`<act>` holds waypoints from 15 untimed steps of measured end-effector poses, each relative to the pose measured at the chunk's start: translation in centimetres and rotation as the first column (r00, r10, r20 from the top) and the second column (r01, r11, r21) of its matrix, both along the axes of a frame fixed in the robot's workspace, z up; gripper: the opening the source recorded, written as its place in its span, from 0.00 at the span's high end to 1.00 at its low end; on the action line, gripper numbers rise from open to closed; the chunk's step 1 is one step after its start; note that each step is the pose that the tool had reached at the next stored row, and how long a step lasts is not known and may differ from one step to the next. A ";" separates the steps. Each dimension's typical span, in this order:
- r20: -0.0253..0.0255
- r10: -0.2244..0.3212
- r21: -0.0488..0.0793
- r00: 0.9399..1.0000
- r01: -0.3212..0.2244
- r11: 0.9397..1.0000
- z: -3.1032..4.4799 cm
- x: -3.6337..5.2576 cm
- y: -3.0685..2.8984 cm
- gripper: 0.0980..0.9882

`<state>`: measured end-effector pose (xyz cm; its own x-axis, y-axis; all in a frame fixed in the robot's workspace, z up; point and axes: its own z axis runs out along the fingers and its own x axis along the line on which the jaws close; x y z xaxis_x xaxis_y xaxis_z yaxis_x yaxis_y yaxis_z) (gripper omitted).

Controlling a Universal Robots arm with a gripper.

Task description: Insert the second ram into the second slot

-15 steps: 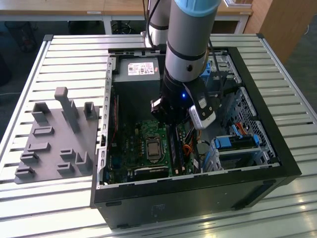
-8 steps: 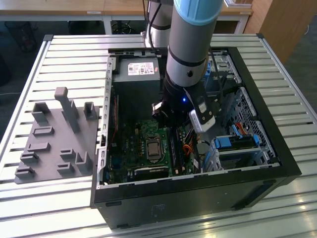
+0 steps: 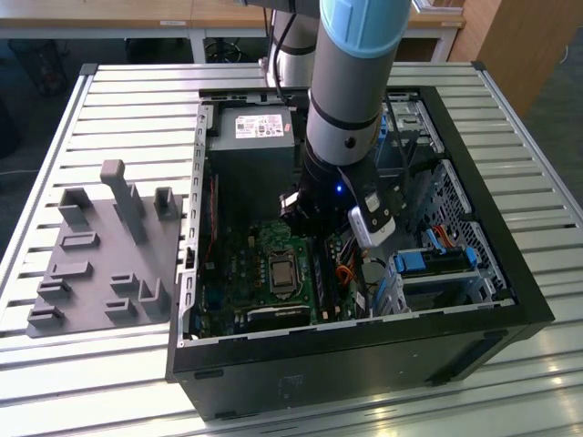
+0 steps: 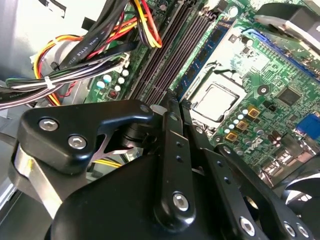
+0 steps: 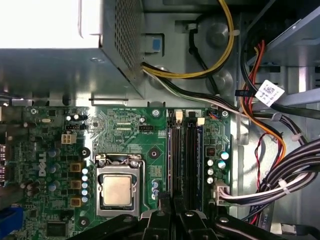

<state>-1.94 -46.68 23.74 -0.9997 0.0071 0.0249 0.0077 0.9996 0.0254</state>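
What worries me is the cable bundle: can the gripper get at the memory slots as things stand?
Probably yes. In the first wrist view the gripper hangs just above the memory slots, and the cable bundle lies off to their side, not across them.

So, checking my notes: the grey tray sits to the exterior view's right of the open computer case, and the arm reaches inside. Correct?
Not quite: the exterior view shows the grey tray to its left of the computer case; the arm does reach in.
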 end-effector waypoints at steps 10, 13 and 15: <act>0.000 0.000 0.000 1.000 0.000 1.000 -0.64 0.30 0.00 0.96; 0.000 0.000 0.000 1.000 0.000 1.000 -0.76 0.30 0.00 0.96; 0.000 0.000 0.000 1.000 0.000 1.000 -0.89 0.36 0.00 0.96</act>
<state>-1.58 -46.67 22.86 -0.9997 0.0073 0.0253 0.0080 0.9996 0.0256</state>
